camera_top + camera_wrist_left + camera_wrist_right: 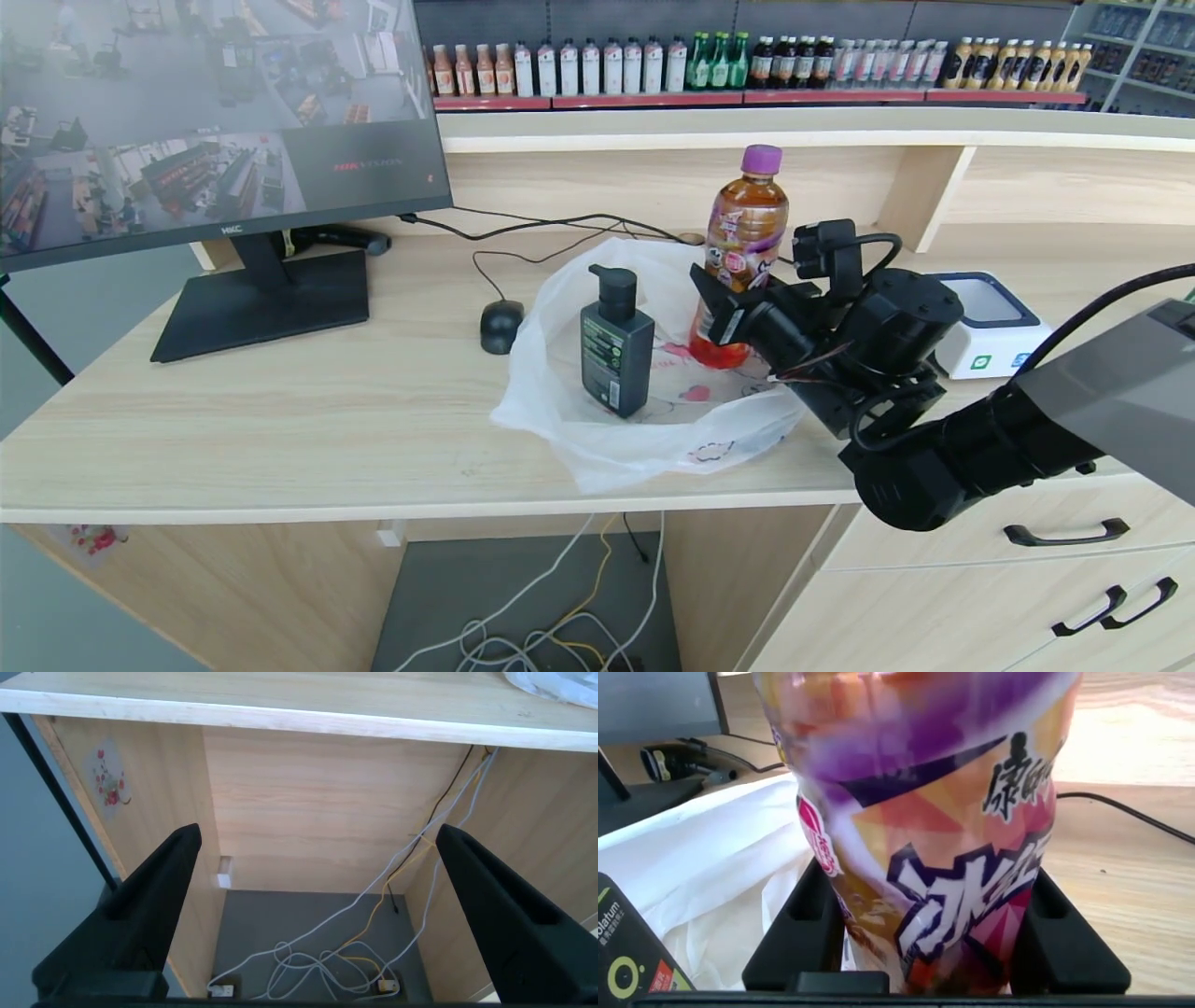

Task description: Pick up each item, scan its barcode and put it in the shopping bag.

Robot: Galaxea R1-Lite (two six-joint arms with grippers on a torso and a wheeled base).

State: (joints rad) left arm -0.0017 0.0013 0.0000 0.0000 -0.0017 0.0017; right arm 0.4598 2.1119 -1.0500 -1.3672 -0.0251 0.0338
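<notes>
Closest in, clamps right gripper (731,301) on the tea bottle (746,224), upright in the white shopping bag (551,392) beside the black pump bottle (616,350); holds left gripper (318,905) spread apart below the counter (280,705).

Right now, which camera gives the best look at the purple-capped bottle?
The head view: it shows the bottle from cap to base, upright in the right hand at the shopping bag. The right wrist view catches its label close between the fingers. The left wrist view faces under the counter.
</notes>
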